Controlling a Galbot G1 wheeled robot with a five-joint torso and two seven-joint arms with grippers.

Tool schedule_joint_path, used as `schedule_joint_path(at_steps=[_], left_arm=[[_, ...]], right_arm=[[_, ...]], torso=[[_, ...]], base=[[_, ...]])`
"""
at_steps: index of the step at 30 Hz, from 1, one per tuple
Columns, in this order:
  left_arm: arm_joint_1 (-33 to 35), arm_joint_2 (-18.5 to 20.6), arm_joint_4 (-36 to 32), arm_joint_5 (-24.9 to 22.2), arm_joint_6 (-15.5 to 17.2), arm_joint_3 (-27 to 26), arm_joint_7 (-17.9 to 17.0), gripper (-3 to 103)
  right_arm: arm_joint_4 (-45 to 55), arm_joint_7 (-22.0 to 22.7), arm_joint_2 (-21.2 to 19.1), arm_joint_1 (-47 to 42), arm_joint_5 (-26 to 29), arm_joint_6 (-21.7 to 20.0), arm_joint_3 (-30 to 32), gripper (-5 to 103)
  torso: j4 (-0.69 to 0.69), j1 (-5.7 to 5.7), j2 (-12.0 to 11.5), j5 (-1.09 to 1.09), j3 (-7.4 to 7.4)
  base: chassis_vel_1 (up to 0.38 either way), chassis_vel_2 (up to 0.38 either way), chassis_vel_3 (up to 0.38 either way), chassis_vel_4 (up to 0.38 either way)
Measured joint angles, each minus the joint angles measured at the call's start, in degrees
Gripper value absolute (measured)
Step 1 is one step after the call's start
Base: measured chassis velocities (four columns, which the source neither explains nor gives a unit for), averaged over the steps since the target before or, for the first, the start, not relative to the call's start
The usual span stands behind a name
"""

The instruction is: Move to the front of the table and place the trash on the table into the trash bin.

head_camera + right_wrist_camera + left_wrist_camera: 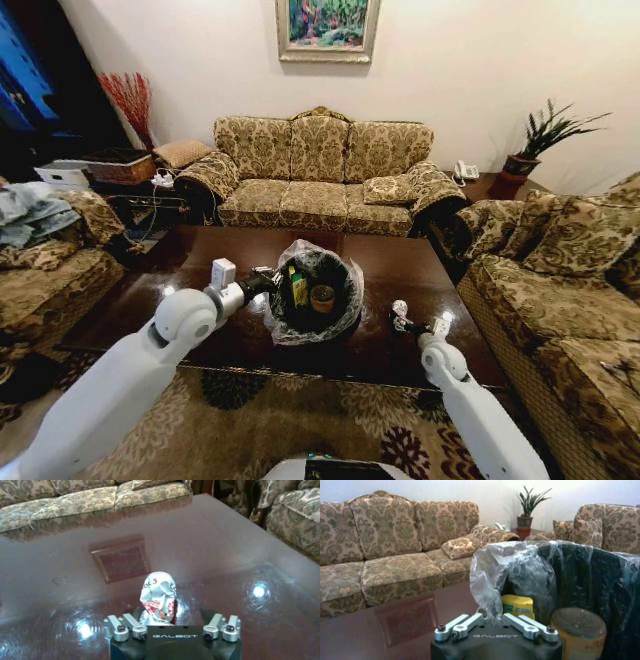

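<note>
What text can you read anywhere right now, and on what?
"GALBOT": on the left gripper body, at the trash bin.
"GALBOT": on the right gripper body.
"OL 3": roughly, on the crumpled silvery-white can in the right gripper; partly legible.
Yellow carton label in the bin: too blurred.
Orange-labelled bottle: too blurred.

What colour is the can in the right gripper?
Silvery white with red markings: the can shows best in the right wrist view, between the right gripper fingers.
</note>
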Motion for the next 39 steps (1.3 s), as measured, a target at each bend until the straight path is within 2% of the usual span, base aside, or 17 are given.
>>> schedule_joint_path(at_steps=[6,7,8,10,11,12,14,19,20,24,36,39], left_arm=[[-0.84,0.07,0.76,-0.15,0.01,0.36,0.02,2],[-1.0,0.08,0.89,-0.19,0.01,0.36,0.02,2],[-1.0,0.08,0.89,-0.19,0.01,0.36,0.02,2],[-1.23,0.05,1.01,-0.28,0.01,0.36,0.03,2],[-1.3,0.05,1.01,-0.3,0.01,0.36,0.03,2],[-1.34,0.03,1.02,-0.36,0.01,0.36,0.03,2],[-1.35,0.02,1.01,-0.42,0.01,0.37,0.06,2],[-1.49,0.01,1.09,-0.45,-0.08,0.36,0.09,2],[-1.49,0.01,1.09,-0.45,-0.08,0.36,0.09,2],[-1.56,0.02,0.8,-0.54,-0.12,0.48,0.16,2],[-1.43,0.26,-0.24,-0.91,-0.15,0.5,0.17,2],[-1.6,0.75,-0.51,-1.28,-0.22,0.34,0.05,2]], right_arm=[[-1.33,-3.54,0.19,-0.02,-1.67,-1.05,0.3,56],[-1.51,-4.32,0.36,-0.05,-2.13,-0.57,0.15,50],[-1.51,-4.32,0.36,-0.05,-2.13,-0.57,0.15,50],[-1.67,-5.22,0.57,-0.12,-2.98,0.63,-0.37,40],[-1.67,-5.33,0.65,-0.11,-3.13,0.8,-0.47,40],[-1.65,-5.34,0.83,-0.11,-3.17,0.93,-0.57,31],[-1.64,-5.25,0.99,-0.14,-3.18,1.03,-0.6,31],[-1.06,-4.67,1.03,-0.9,-3.22,1.31,-0.13,15],[-1.06,-4.67,1.03,-0.9,-3.22,1.31,-0.13,15],[-0.09,-4.01,0.71,-2.0,-3.21,1.49,0.55,2],[4.73,-2.14,-0.04,-4.02,-2.81,1.85,0.91,0],[7.62,-0.87,-0.88,-4.17,-3.14,3.04,0.96,0]], torso=[[0.0,0.0,0.0,0.0,0.0],[0.0,0.0,0.0,-0.01,-0.01],[0.0,0.0,0.0,-0.01,-0.01],[0.0,0.0,0.0,-0.02,-0.01],[0.0,0.0,0.01,-0.02,-0.02],[0.01,0.0,0.01,-0.02,-0.02],[0.02,-0.01,0.0,0.0,-0.02],[0.0,0.0,0.0,-0.01,-0.01],[0.0,0.0,0.0,-0.01,-0.01],[0.0,0.0,0.0,0.01,0.0],[0.0,0.0,0.0,0.01,0.0],[0.0,0.0,0.0,0.02,0.0]], base=[[0.0,0.0,0.0,0.0],[0.0,0.0,0.0,0.0],[0.0,0.0,0.0,0.0],[0.0,0.0,0.0,0.0],[0.0,0.0,0.0,0.0],[0.0,0.0,0.0,0.0],[0.0,0.0,0.0,0.0],[0.0,0.0,0.0,0.0],[0.0,0.0,0.0,0.0],[0.0,0.0,0.0,0.0],[0.0,0.0,0.0,0.0],[0.0,0.0,0.0,0.0]])
